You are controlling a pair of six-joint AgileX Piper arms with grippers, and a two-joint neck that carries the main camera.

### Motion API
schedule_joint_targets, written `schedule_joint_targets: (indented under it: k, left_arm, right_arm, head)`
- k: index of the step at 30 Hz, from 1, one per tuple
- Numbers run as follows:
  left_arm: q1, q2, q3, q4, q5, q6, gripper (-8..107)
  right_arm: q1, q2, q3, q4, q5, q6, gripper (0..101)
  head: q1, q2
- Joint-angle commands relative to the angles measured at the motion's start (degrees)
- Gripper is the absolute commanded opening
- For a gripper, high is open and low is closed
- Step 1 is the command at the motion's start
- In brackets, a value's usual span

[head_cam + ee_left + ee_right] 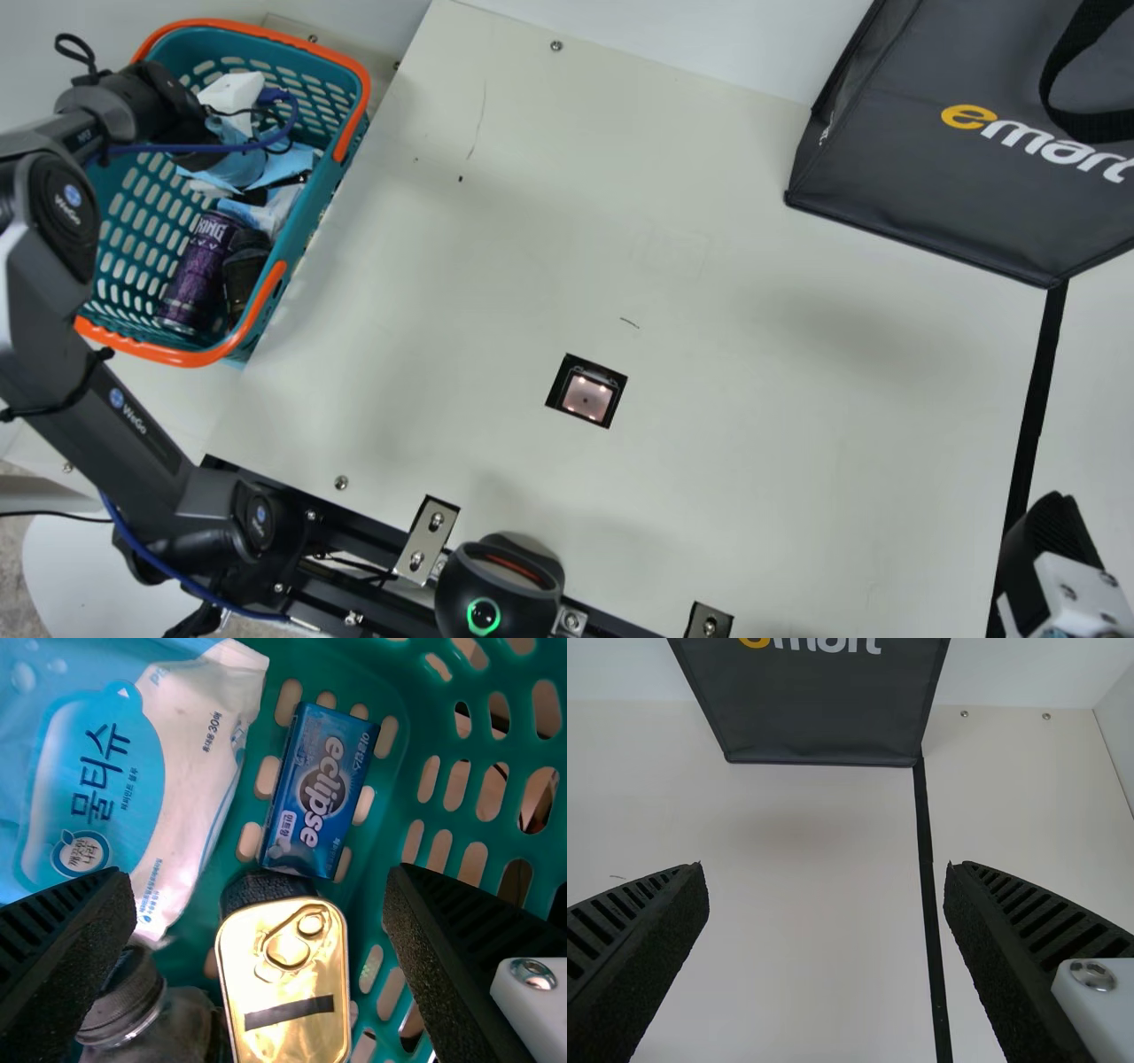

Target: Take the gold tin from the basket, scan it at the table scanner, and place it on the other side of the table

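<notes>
Gold tin (283, 992) is in the basket (177, 357), lid facing the left wrist camera (ring pull and a black bar on it, kinda cute). The left gripper (190, 133) is down at the basket, and its ribbed fingers are spread wide with nothing pinched between them. Around the tin you've got a small blue box (319, 788) just beside one end, a white and blue wipes pack (190, 788), and a glass jar with a dark lid (146, 1019) next to it. The main view also has a purple can (199, 266) lying in there.

Right gripper (1054, 532) is over the near right part of the table (709, 195), fingers wide apart too, no load. The scanner (586, 397) sits in a cutout in the tabletop (lit up with little lights, fwiw). On the far right there's a big dark bag (921, 177), with a black strip (1036, 390) running from its corner toward the near edge.
</notes>
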State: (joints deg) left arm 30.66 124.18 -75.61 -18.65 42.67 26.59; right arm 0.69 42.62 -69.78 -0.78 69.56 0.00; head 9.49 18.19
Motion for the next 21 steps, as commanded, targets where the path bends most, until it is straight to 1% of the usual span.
schedule_joint_targets:
  k: [1,10,21]
  left_arm:
    - [-0.12,0.16,-0.32,0.14,0.39,-0.9,90]
    - [-0.36,0.32,-0.65,0.39,1.67,-3.37,90]
    - [-0.72,0.1,1.51,0.8,0.27,-4.69,90]
  right_arm:
    - [0.0,0.0,0.0,0.0,0.0,0.0,95]
    - [0.0,0.0,0.0,0.0,0.0,0.0,95]
    - [0.0,0.0,0.0,0.0,-0.06,0.0,95]
  head:
    - [-1.57,0.23]
    - [-1.57,0.23]
    - [-1.57,0.23]
